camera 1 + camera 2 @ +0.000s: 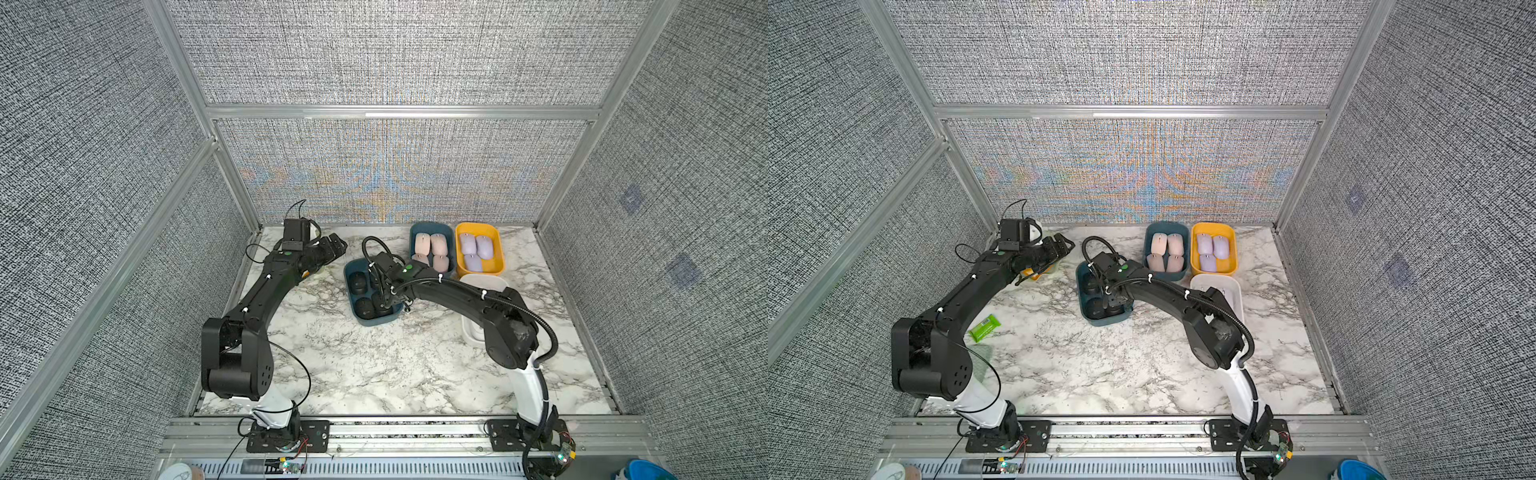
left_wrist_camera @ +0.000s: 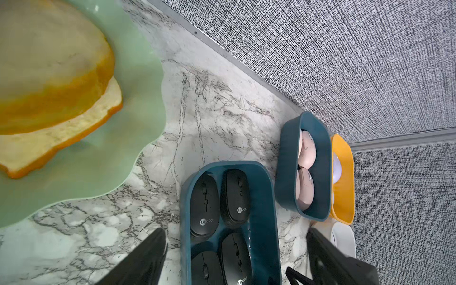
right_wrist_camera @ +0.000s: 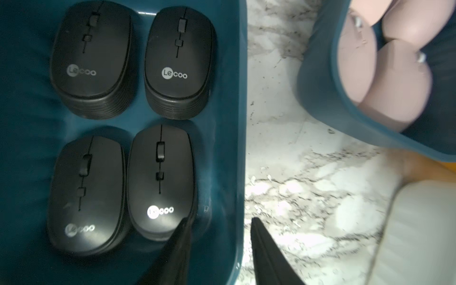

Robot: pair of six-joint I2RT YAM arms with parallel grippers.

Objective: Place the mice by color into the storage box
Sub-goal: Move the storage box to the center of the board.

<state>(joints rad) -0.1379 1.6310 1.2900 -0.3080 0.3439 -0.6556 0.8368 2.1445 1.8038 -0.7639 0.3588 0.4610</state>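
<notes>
Neatly, four black mice (image 3: 91, 49) are kept in a teal box (image 3: 237, 123), its wall straddled by the spread right end effector (image 3: 219, 219); the left end effector (image 2: 235, 229) is spread.

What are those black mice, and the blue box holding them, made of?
Black mice: probably matte plastic, with a dull even sheen and fine ribbed sides. Blue box: likely moulded plastic, semi-gloss, with soft highlights on its smooth rounded wall.

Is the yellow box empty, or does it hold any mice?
Not empty: the yellow box holds three lilac mice, with bare floor beside the nearest one.
</notes>
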